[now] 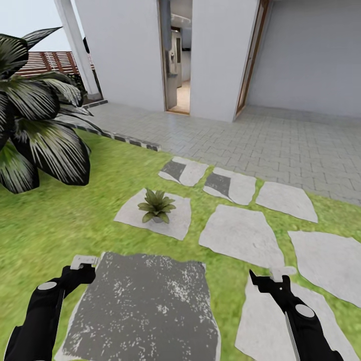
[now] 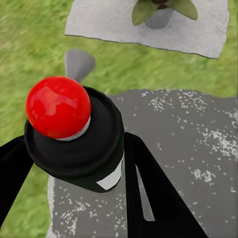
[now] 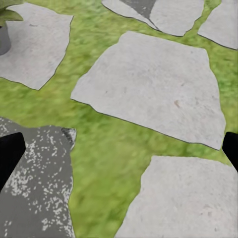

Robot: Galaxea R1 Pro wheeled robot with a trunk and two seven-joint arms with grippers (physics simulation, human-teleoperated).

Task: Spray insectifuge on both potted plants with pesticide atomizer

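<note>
My left gripper is shut on the pesticide atomizer, a dark bottle with a white label patch. In the left wrist view a red ball sits on its end and a pale grey spray head pokes out beyond it. One potted plant, a low olive-green rosette in a small grey pot, stands on a pale stepping stone ahead of the gripper in the garden; the same potted plant lies past the bottle. My right gripper hangs open over grass and stones, its fingertips wide apart.
A dark speckled stepping stone lies between my arms, with several pale stones to the right. A big striped-leaf palm stands at the left. The grey brick patio, a white pillar and an open doorway lie beyond.
</note>
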